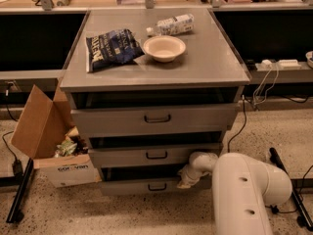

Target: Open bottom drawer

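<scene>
The bottom drawer (132, 186) is the lowest and slimmest grey front of the cabinet, with a small dark bar handle (157, 186) at its centre. It stands slightly out from the cabinet, with a dark gap above it. My gripper (187, 180) points down at the drawer's upper edge, just right of the handle, at the end of my white arm (244, 190), which reaches in from the lower right. The drawer's right end is hidden behind my wrist.
The middle drawer (156, 155) and the top drawer (156, 118) sit above. A chip bag (111, 48), a bowl (164, 48) and a lying bottle (172, 24) rest on the cabinet top. An open cardboard box (54, 151) stands at the cabinet's left. Cables run along the floor at the right.
</scene>
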{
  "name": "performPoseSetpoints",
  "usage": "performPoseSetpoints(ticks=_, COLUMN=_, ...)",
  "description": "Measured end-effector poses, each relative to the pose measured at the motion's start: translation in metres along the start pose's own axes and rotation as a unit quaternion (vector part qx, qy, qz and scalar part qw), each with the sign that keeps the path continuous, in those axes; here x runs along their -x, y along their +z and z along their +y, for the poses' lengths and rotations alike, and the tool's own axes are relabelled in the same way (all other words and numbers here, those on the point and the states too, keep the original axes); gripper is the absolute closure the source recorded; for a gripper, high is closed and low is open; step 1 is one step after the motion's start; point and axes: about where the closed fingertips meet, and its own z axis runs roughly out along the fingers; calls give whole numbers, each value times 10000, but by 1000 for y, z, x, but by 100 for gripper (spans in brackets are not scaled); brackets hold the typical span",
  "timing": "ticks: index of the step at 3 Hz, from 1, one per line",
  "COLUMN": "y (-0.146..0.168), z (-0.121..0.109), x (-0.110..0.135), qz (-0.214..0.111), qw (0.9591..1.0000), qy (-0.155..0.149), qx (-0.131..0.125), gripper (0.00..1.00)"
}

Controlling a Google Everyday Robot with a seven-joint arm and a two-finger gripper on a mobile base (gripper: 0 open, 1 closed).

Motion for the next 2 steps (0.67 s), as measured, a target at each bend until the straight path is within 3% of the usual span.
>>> performPoseSetpoints(ticks=1, y=-1, z=-1, x=1, qz=0, qw=10000, qy=0, qx=0, gripper=85)
performPoseSetpoints(ticks=2, y=-10, z=28, x=0, qz=-185, qw=9992, qy=-170, qx=305, gripper=95)
